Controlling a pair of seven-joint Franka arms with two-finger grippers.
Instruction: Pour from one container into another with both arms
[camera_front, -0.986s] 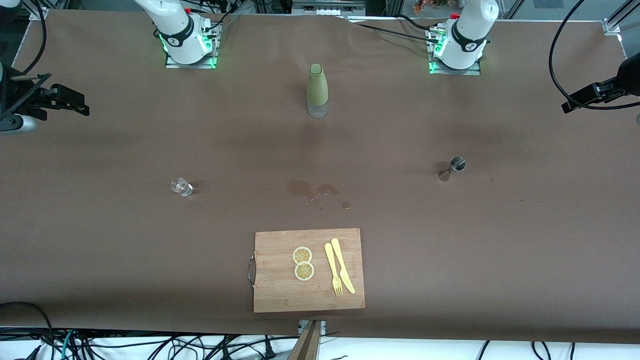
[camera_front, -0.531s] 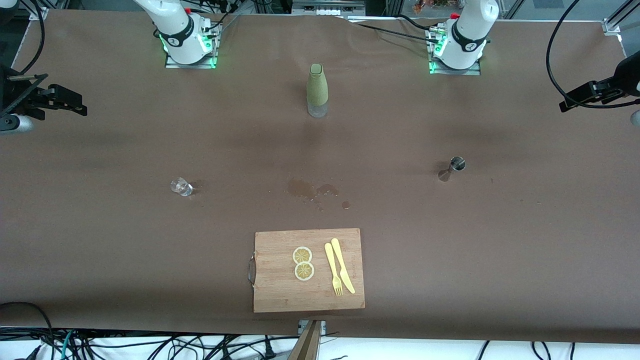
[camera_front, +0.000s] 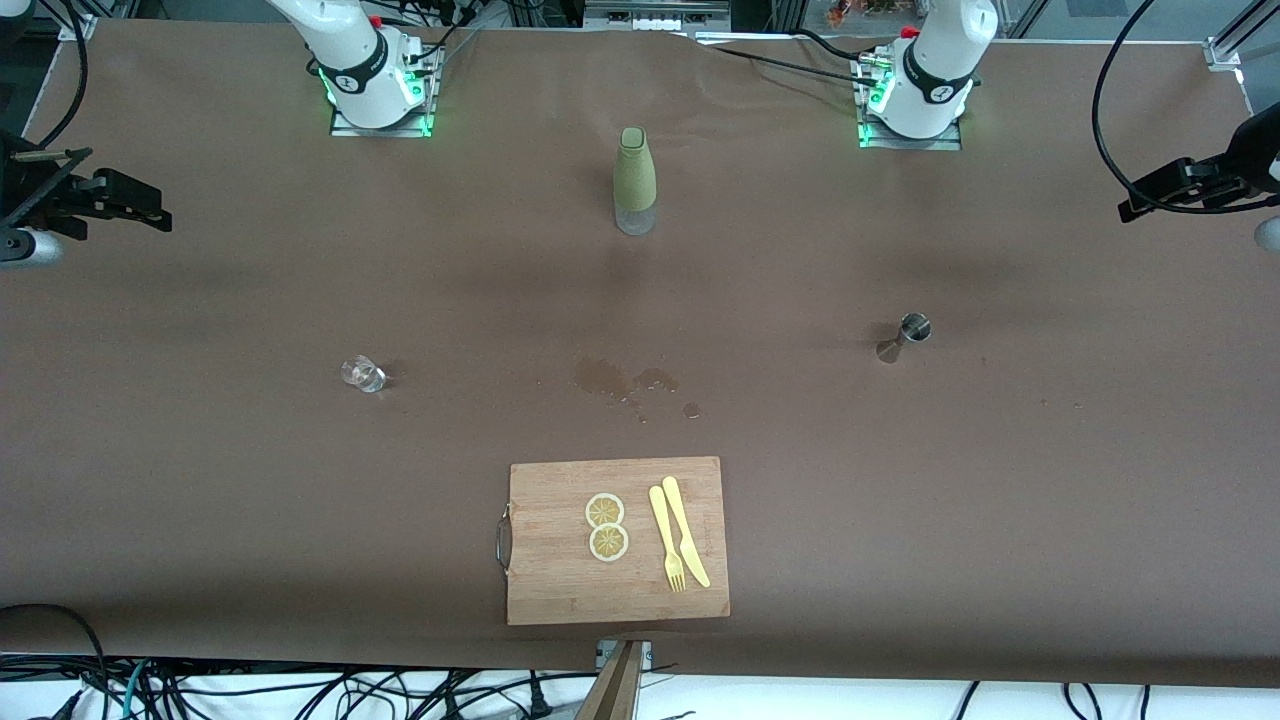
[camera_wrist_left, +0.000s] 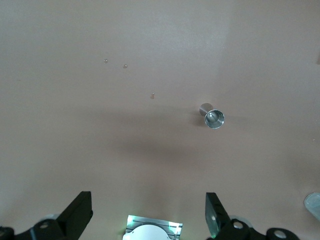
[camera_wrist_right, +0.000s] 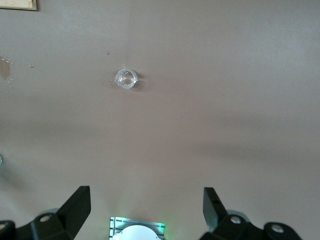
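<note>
You have a brown table (camera_front: 1000, 520) with both arms raised high and waiting, one at each end. Your left gripper (camera_wrist_left: 147, 220) hangs over the table at the left arm's end, fingers (camera_wrist_left: 80, 212) spread wide and holding nothing; your right gripper (camera_wrist_right: 145, 212) hangs over the right arm's end, also wide open and empty. Nearest the camera lies a wooden board (camera_front: 560, 590) carrying two lemon slices (camera_front: 606, 526) beside a yellow knife (camera_front: 686, 530) and fork (camera_front: 667, 540). Farther off, between the bases, a green bottle (camera_front: 634, 178) stands upright. A steel jigger (camera_front: 905, 335) stands toward the left arm's end, a small glass (camera_front: 362, 373) toward the right arm's, wet stains (camera_front: 625, 380) between them.
</note>
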